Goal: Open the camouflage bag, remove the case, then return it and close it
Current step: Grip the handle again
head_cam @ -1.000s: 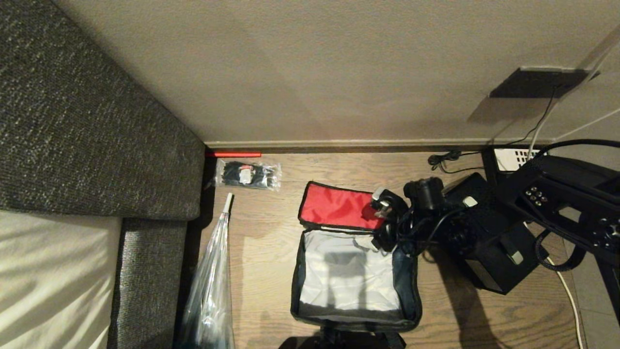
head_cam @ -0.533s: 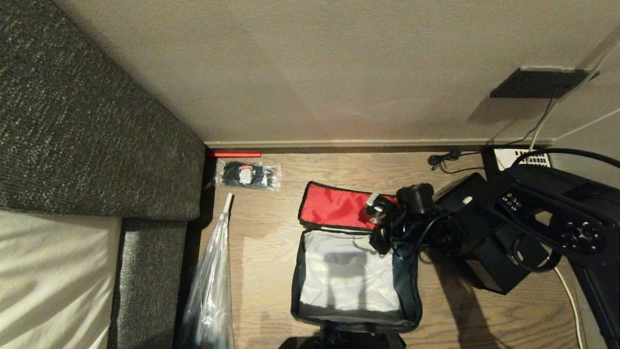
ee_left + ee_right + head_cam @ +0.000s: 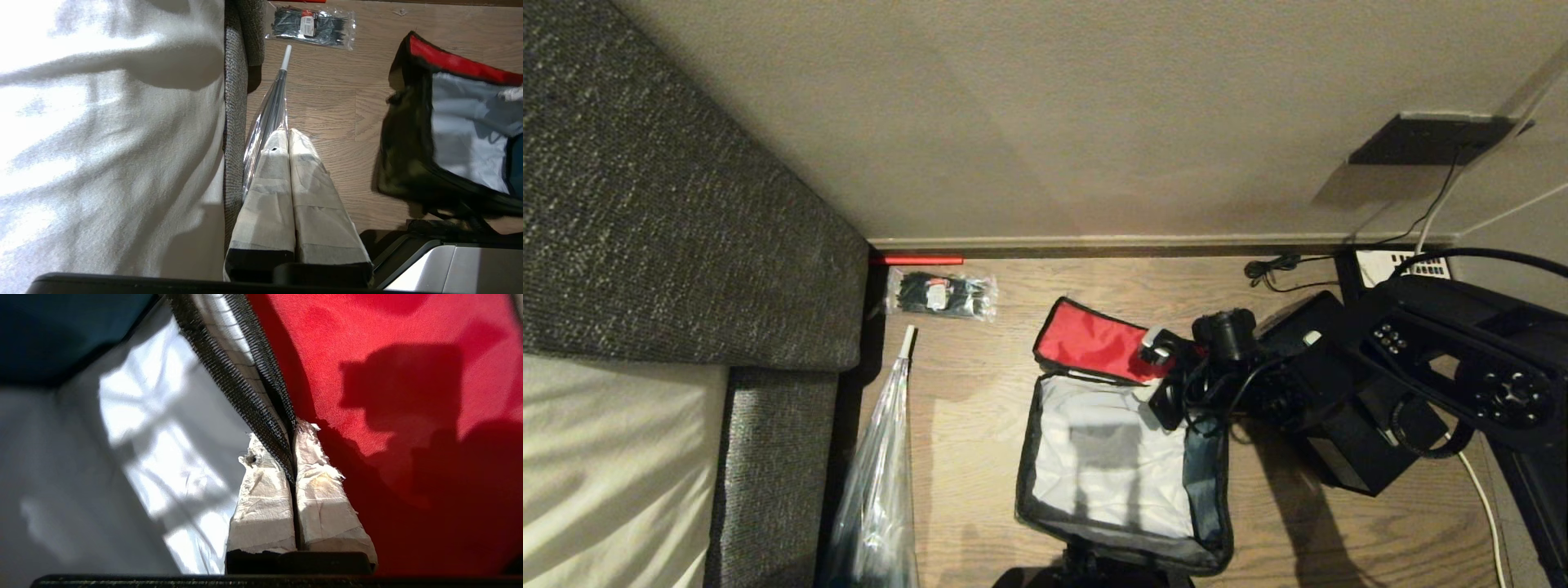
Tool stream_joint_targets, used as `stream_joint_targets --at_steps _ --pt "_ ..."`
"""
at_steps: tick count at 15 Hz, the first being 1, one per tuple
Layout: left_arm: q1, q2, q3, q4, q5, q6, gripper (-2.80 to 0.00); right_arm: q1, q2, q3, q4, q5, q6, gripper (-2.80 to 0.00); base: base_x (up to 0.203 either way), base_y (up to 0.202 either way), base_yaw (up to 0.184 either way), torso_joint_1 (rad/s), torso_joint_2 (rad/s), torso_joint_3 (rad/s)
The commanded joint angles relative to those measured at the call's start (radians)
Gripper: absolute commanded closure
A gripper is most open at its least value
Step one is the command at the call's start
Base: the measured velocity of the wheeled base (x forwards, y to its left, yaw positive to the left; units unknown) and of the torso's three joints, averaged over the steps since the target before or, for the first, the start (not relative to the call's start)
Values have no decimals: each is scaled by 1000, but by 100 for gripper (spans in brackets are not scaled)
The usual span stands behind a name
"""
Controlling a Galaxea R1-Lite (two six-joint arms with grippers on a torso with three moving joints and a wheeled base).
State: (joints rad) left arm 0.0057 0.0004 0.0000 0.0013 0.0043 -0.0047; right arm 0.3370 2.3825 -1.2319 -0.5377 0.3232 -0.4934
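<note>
The camouflage bag (image 3: 1213,490) stands open on the wood floor, its silver-grey inside bare and its red lid (image 3: 1094,343) folded back towards the wall. My right gripper (image 3: 1156,353) is near the middle of the bag's far edge, shut on the black rim trim (image 3: 245,388) between the grey lining and the red lid lining (image 3: 367,355). The black case (image 3: 1347,445) lies on the floor right of the bag, partly under my right arm. My left gripper (image 3: 288,132) hangs shut and empty above the floor, left of the bag's camouflage side (image 3: 404,155).
A folded clear umbrella (image 3: 882,474) lies between the grey sofa (image 3: 645,204) and the bag. A clear packet of black items (image 3: 941,296) and a red stick (image 3: 916,260) lie by the wall. A telephone (image 3: 1401,265) and cables sit at the far right.
My right gripper has closed on the bag's rim. The red lid has skewed, its left end shifting right, and the bag has twisted slightly. The left arm is still.
</note>
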Motion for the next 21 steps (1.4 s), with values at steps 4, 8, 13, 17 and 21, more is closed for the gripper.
stream_joint_targets --at_steps 4,8,13,17,21 --pt "0 -2 2 0 0 0 0 0 -72 -40 -2 7 -3 0 0 0 0 0 0 0" --pt "0 -2 2 0 1 0 0 15 -54 -112 -1 63 -10 0 0 0 0 0 0 0" --pt "0 -2 2 0 0 0 0 16 -5 -232 33 97 -71 0 0 0 0 0 0 0" --pt "0 -2 2 0 0 0 0 -16 12 -239 48 97 -101 0 0 0 0 0 0 0" --pt "0 -2 2 0 0 0 0 -62 19 -257 61 97 -130 0 0 0 0 0 0 0"
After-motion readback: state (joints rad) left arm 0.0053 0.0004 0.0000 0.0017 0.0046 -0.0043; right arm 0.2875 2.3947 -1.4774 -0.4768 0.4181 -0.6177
